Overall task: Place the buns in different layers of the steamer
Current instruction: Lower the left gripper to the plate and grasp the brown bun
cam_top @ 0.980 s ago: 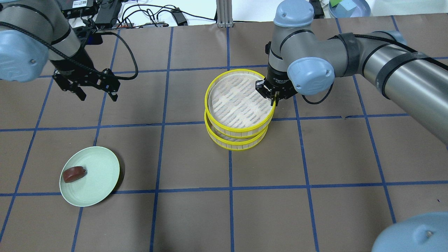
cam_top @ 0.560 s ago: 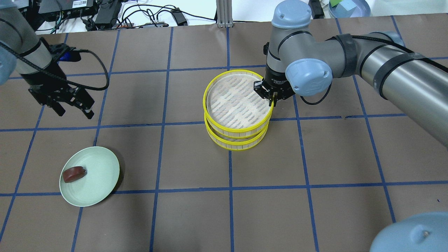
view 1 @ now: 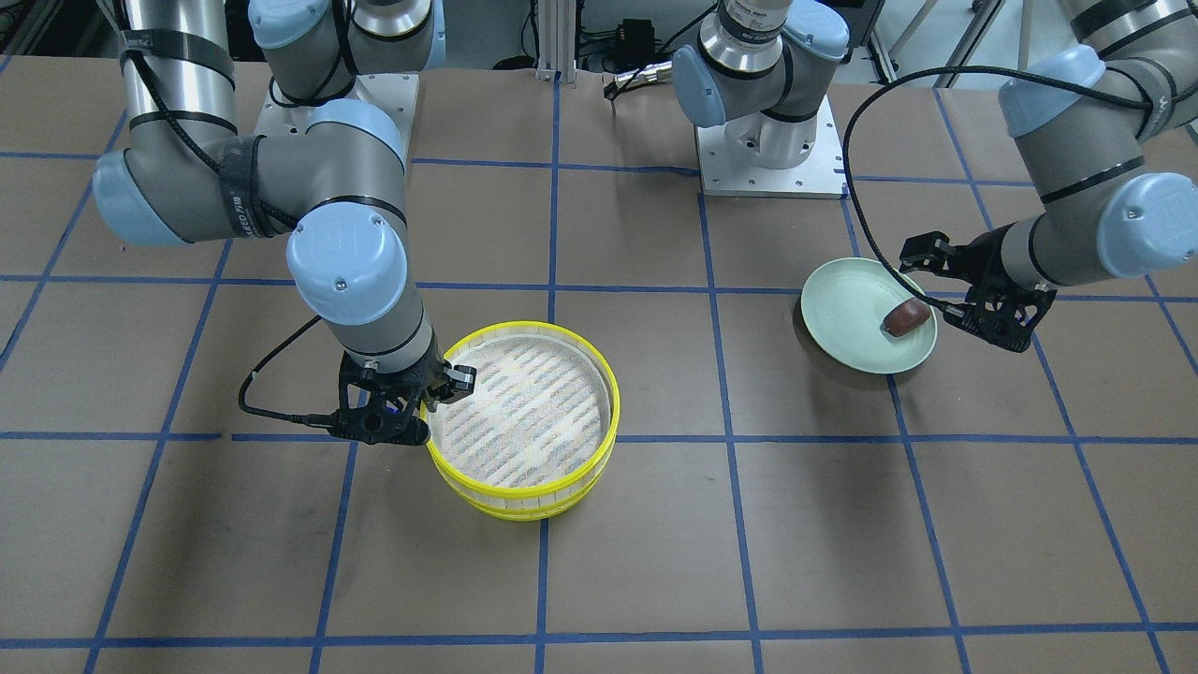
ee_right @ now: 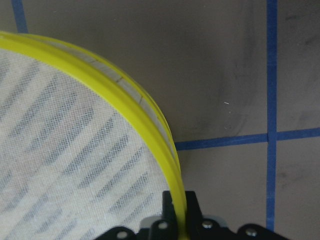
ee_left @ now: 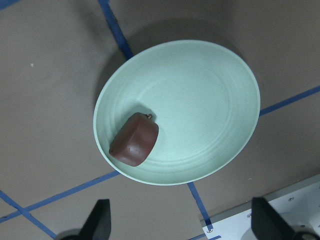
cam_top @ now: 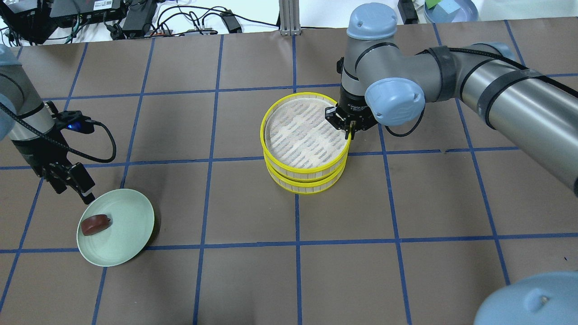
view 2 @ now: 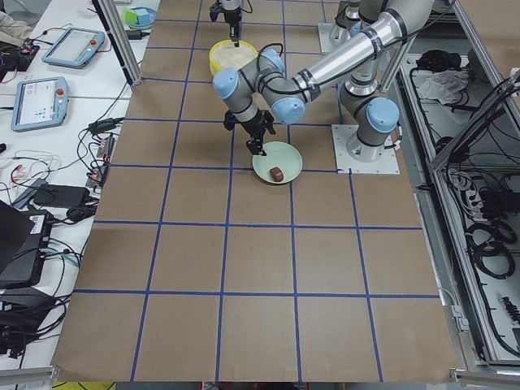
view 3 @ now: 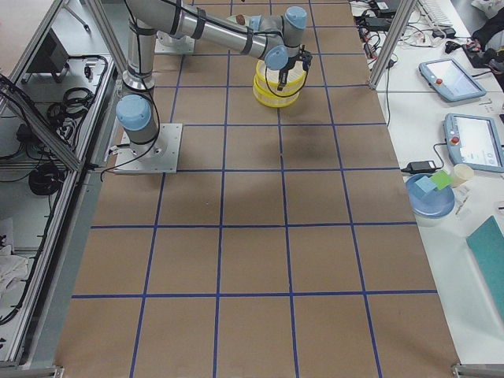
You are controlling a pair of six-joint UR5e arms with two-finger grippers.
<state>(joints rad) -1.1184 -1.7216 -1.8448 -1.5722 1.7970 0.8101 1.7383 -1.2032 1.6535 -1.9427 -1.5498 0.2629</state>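
The upper tray (cam_top: 263, 135) sits on the lower tray (cam_top: 307, 188) near the middle of the counter (cam_top: 406, 203), right gripper (cam_top: 348, 131) at its right rim. Well to the robot's left lies the plate (cam_top: 131, 225), bun (cam_top: 95, 224) on it, left gripper (cam_top: 72, 189) by its left edge

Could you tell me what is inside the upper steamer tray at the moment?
The upper tray shows only its bare slatted floor, with no bun in it. The lower tray beneath is covered by it, so its contents cannot be seen.
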